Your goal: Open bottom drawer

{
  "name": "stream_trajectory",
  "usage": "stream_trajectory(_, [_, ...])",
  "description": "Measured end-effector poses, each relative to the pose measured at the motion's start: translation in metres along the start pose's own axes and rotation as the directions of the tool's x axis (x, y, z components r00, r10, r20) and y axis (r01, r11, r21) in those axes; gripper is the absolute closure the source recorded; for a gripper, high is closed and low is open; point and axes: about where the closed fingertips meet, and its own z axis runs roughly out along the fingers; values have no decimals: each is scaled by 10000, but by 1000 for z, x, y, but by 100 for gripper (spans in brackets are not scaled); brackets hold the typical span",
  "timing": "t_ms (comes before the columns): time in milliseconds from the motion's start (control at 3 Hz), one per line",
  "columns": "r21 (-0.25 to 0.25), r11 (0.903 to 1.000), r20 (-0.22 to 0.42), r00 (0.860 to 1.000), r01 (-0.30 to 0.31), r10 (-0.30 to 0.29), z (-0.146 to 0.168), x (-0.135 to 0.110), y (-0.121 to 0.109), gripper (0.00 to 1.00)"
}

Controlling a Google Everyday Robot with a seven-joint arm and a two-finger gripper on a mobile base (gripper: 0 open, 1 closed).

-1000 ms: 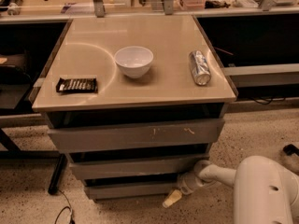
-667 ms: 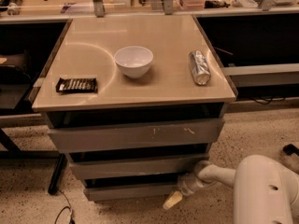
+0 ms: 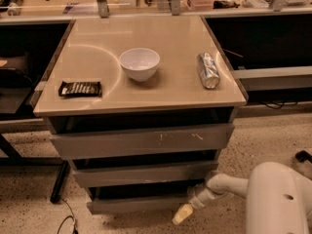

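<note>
The bottom drawer (image 3: 136,204) is the slimmest grey front, lowest of three under the beige tabletop. It stands out a little from the cabinet, with a dark gap above it. My gripper (image 3: 182,213) is at the end of the white arm (image 3: 229,184). It sits low by the right end of the bottom drawer's front, just above the floor, with its pale tip pointing down and left. I cannot tell whether it touches the drawer.
The beige tabletop (image 3: 170,94) holds a white bowl (image 3: 140,63), a dark snack bar (image 3: 80,88) at the left and a lying can (image 3: 208,70) at the right. The scratched top drawer (image 3: 141,140) and the middle drawer (image 3: 141,173) are above. A black table leg (image 3: 59,182) stands at the left.
The gripper tip has moved slightly at the same height beside the bottom drawer. The bottom drawer has slid out a little; the other drawers and tabletop objects have not moved.
</note>
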Motion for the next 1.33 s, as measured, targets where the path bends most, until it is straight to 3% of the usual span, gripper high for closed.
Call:
stream_trajectory(333, [0,10000,0,10000,0,0,-2,-1,1,0])
stream_trajectory(667, [-627,9980,-229,9997,-97,83,-21,29,32,0])
stream_trajectory(1333, [-937,9956,-318,9995,-12,-18,-13,30,36,0])
